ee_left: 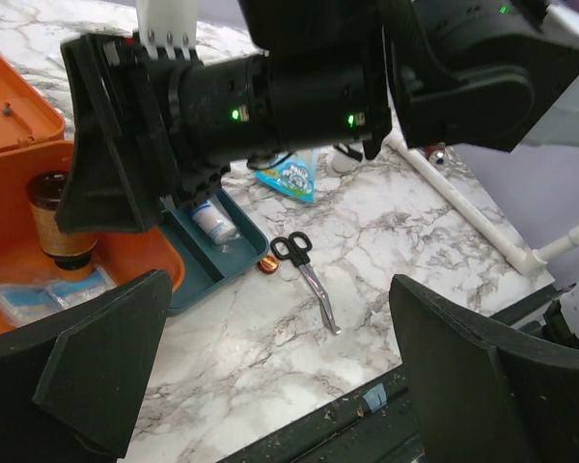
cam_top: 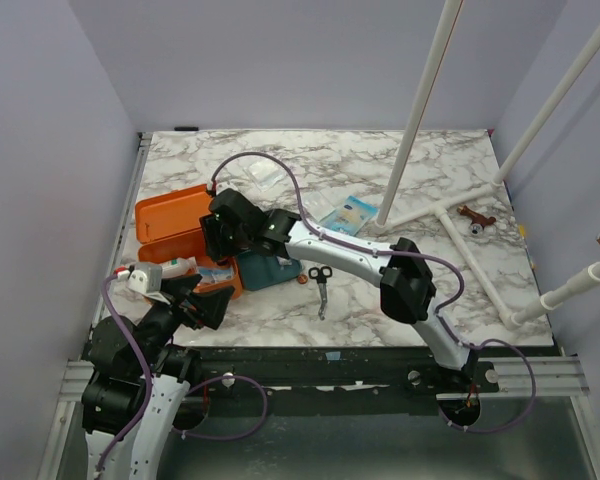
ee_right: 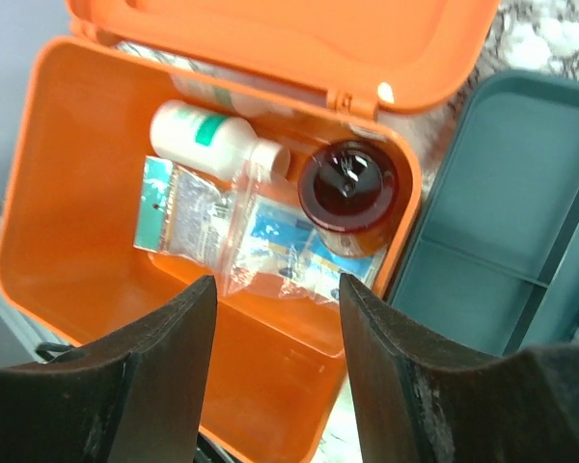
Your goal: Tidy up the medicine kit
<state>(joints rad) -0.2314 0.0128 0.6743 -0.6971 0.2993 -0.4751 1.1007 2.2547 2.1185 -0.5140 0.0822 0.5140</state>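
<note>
The medicine kit [ee_right: 77,193] lies open at the left of the table [cam_top: 270,312], under the right gripper [ee_right: 275,289], jaws parted and empty. Inside: brown bottle [ee_right: 347,188], white bottle [ee_right: 207,143], what look like sachets [ee_right: 198,220]. Nearby, the left gripper [ee_left: 280,289] gapes wide, empty.

Lab rig: walled marble table [cam_top: 180,160]

Orange medicine kit [ee_right: 68,193] under my black right gripper [ee_right: 275,282], brown bottle [ee_right: 348,190] inside, teal tray [ee_right: 482,193] alongside, grey-veined white marble table [cam_top: 360,160].
</note>
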